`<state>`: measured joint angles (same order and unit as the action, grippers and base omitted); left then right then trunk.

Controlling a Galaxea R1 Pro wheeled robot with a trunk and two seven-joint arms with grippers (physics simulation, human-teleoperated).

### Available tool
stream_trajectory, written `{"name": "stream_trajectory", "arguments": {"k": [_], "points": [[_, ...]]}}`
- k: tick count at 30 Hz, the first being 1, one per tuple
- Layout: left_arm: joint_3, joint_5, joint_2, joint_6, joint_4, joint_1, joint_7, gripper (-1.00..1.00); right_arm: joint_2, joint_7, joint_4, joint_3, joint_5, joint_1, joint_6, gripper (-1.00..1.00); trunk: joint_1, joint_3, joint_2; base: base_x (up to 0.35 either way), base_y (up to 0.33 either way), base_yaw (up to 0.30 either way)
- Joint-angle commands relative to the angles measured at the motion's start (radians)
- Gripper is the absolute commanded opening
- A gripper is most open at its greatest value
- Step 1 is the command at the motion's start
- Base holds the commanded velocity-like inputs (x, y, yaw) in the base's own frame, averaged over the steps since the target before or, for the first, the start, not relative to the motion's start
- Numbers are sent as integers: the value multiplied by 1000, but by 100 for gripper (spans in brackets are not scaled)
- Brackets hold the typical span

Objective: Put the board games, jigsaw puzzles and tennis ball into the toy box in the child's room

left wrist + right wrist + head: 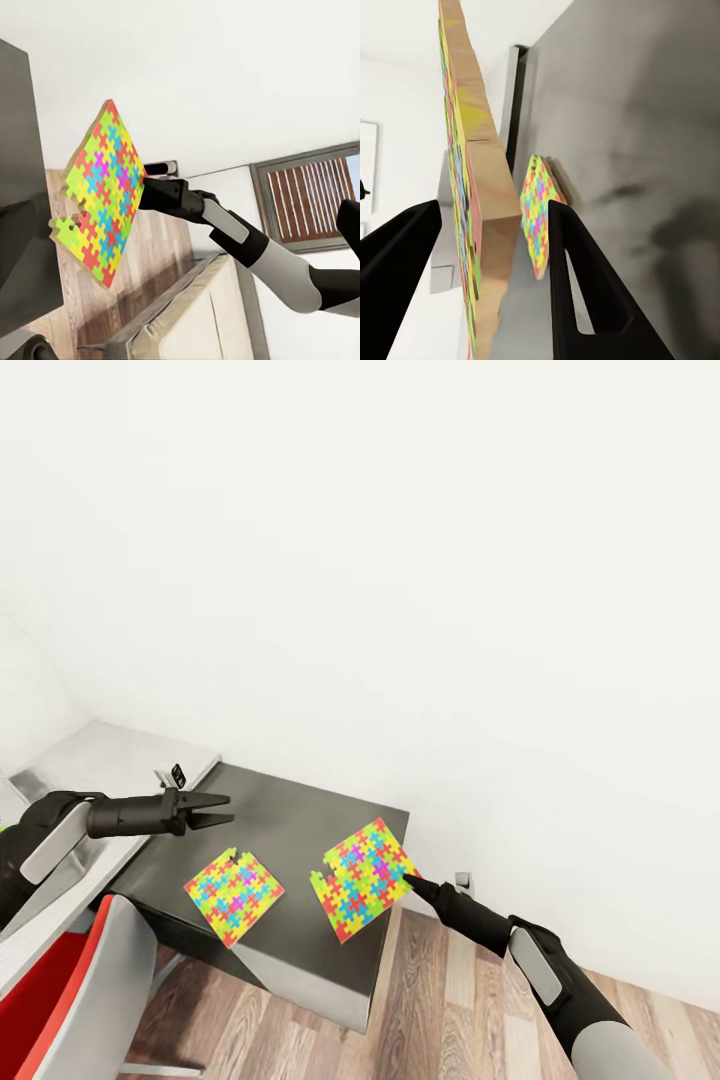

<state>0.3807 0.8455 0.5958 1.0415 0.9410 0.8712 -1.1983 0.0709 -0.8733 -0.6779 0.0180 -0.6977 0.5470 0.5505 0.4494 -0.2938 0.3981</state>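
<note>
Two jigsaw puzzles lie over the dark grey side unit (300, 820) of the table. The left jigsaw puzzle (234, 895) rests flat near the front edge. The right jigsaw puzzle (365, 878) is tilted up, its outer edge raised past the unit's corner. My right gripper (410, 880) is shut on that edge. In the right wrist view its dark fingers (585, 285) straddle the puzzle's thick edge (484, 202), with the flat puzzle (536, 217) beyond. The left wrist view shows the raised puzzle (101, 199) and the right gripper (142, 184). My left gripper (225, 809) hovers open and empty above the unit.
The white desk top (120, 750) joins the side unit at the left. A red and grey chair (70, 1000) stands by the desk's front. Wood floor (450, 1000) lies to the right under my right arm. A white wall rises close behind the unit.
</note>
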Motion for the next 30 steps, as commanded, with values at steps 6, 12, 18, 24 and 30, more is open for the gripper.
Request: {"name": "stream_trajectory", "arguments": {"k": [6, 12, 18, 24, 30], "points": [[4, 3, 1, 6, -1, 2, -3, 100, 1, -1, -1, 2, -8, 1, 6, -100, 1, 8, 2, 0, 0, 65], [4, 1, 1, 6, -1, 2, -3, 100, 1, -1, 0, 2, -8, 1, 6, -100, 1, 18, 2, 0, 0, 69], [4, 1, 1, 6, -1, 2, -3, 100, 1, -1, 0, 2, -8, 1, 6, -100, 1, 28, 2, 0, 0, 75], [4, 1, 1, 6, -1, 2, -3, 100, 1, -1, 0, 2, -8, 1, 6, -100, 1, 38, 2, 0, 0, 82], [3, 1, 2, 6, -1, 2, -3, 100, 1, -1, 0, 2, -8, 1, 6, -100, 1, 48, 2, 0, 0, 86]]}}
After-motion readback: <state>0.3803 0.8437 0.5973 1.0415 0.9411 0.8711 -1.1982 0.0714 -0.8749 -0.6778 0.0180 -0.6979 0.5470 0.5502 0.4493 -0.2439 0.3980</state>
